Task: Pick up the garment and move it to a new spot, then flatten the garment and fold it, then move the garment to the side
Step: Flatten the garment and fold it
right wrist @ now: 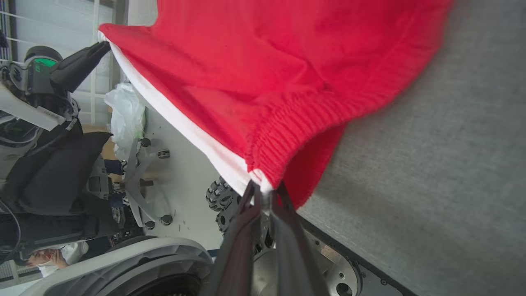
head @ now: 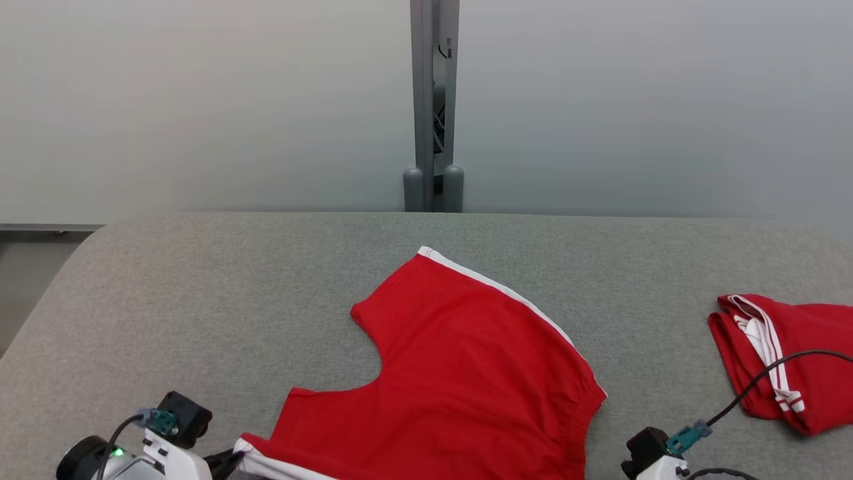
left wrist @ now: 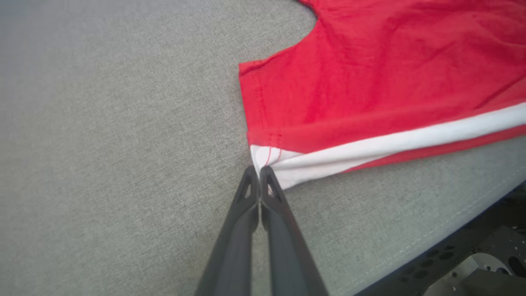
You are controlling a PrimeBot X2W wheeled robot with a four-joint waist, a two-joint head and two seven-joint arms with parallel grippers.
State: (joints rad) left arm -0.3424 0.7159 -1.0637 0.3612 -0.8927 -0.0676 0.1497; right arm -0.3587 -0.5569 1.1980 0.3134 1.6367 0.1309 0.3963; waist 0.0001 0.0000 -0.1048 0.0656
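The red shorts (head: 466,373) are spread nearly flat on the grey table (head: 200,300). Their white-striped hem corner is pinched by the closed left gripper (left wrist: 259,172), the waistband corner by the closed right gripper (right wrist: 266,193). Flattening is judged nearly done; folding and setting aside are not yet done

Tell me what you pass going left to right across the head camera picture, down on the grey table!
First the left pincer → red shorts → right arm's wrist → folded red garment.
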